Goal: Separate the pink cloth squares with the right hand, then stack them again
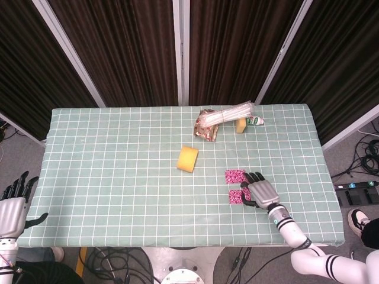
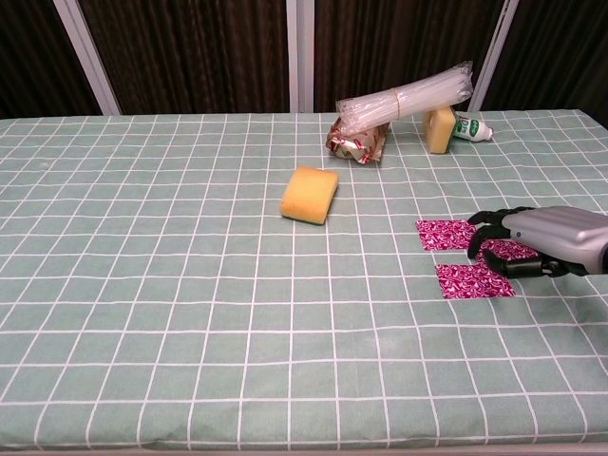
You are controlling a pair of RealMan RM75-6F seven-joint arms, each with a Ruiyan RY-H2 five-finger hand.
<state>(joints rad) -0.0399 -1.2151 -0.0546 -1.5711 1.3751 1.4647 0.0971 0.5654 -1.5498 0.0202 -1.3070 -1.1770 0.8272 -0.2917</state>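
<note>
**Silver hands, black fingers, white arms**

The right hand has a smooth silver-grey metallic shell over its back and slim black fingers; its wrist is a silver cuff ringed with black bands, with a small green mark on it in the head view; behind it the forearm is glossy white with further black rings. The left hand has the same build; silver-grey back, black fingers and black thumb, white-grey wrist below.

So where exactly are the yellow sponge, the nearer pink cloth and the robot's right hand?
yellow sponge (image 2: 309, 195), chest view, middle of its top face.
nearer pink cloth (image 2: 469, 280), chest view, centre of the square.
right hand (image 2: 532, 242), chest view, back of the hand.
</note>
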